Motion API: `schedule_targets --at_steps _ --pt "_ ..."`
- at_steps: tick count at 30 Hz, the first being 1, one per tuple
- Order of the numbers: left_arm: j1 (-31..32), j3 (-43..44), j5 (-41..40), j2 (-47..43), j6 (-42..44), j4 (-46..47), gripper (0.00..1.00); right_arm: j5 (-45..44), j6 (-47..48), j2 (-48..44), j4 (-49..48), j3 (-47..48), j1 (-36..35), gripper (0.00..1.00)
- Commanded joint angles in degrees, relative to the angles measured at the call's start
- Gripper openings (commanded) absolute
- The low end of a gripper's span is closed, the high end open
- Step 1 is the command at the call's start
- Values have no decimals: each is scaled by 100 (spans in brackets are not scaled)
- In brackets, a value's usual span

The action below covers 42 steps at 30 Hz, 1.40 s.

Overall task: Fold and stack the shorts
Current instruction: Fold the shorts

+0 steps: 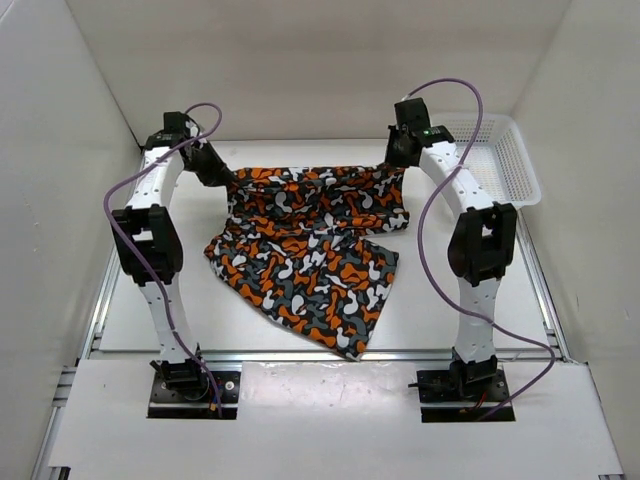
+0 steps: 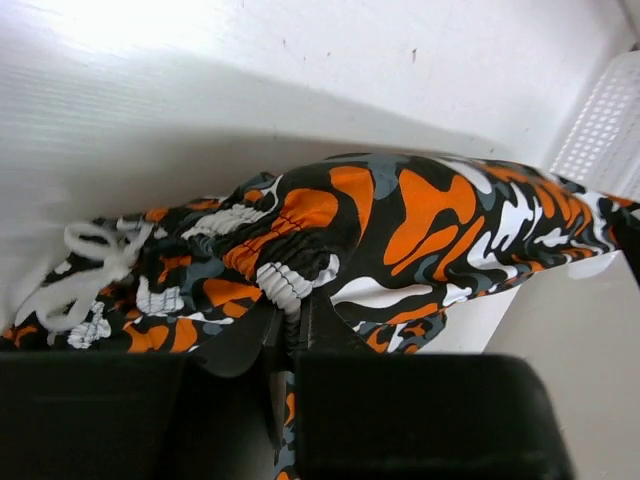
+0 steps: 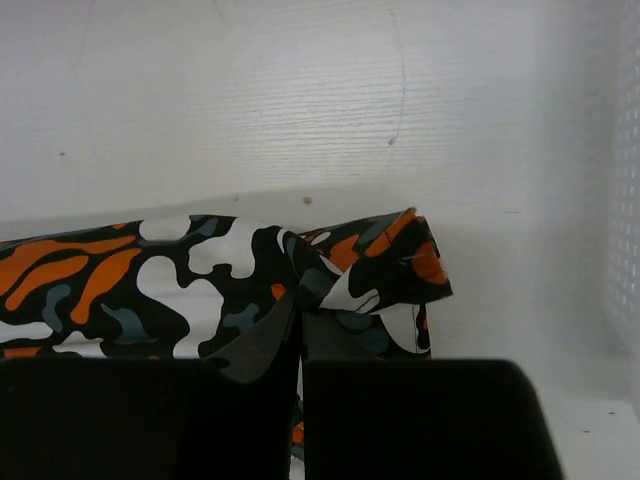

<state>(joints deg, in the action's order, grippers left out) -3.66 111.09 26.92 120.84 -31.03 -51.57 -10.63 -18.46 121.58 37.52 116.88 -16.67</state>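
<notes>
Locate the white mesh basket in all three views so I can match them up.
Top external: the basket sits at the upper right, by the far wall.
Left wrist: a piece of the basket's mesh wall shows at the upper right edge.
Right wrist: only a thin mesh strip shows along the right edge.
Shared landmark: the shorts, also seen in the left wrist and right wrist views. The basket lies past their right end.

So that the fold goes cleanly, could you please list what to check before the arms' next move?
1. Left fingers grip the orange, black, white and grey camouflage fabric shorts at the waistband: ok.
2. Right fingers grip the opposite corner: ok.
3. Rest of the shorts lies flat and square: not ok, it trails diagonally.
4. White drawstring clear of fingers: ok.
5. White plastic mesh basket clear of the cloth: ok.
</notes>
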Motion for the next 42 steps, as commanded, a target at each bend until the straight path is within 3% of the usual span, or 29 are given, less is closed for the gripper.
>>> schedule_targets --at_steps 1,9,17,26,29,35,37,39,40,42 --pt "-398 414 -187 -333 202 77 10 -203 26 -573 -175 74 260 0" --pt "-451 -526 -248 -1219 360 77 10 -202 -79 -3101 -377 -2606 -521 0" --pt "-829 -1844 -135 -2327 483 77 10 -781 -561 -5028 281 -4612 -2225 0" --pt "-935 -3031 -406 -3505 483 -326 10 -1309 -1510 -5206 572 -5843 -4921 0" --pt "-935 -3277 -740 -3786 431 -511 10 -1371 -1696 -4969 625 -6009 -5582 0" --pt "-1040 -3699 -1390 -4410 202 -1029 12 -1432 -1933 -4442 564 -6133 -6261 0" --pt "-1093 -3769 -1461 -4646 202 -1162 26 -1433 -1933 -4293 502 -6133 -6366 0" --pt "-1093 -3770 -1601 -4779 202 -1354 77 -1485 -1933 -4135 450 -5985 -6507 0" --pt "-1093 -3770 -1785 -4841 202 -1416 87 -1485 -1881 -4081 449 -5932 -6620 0" --pt "-1093 -3709 -1926 -4938 263 -1469 98 -1617 -1881 -3924 449 -5747 -6674 0"
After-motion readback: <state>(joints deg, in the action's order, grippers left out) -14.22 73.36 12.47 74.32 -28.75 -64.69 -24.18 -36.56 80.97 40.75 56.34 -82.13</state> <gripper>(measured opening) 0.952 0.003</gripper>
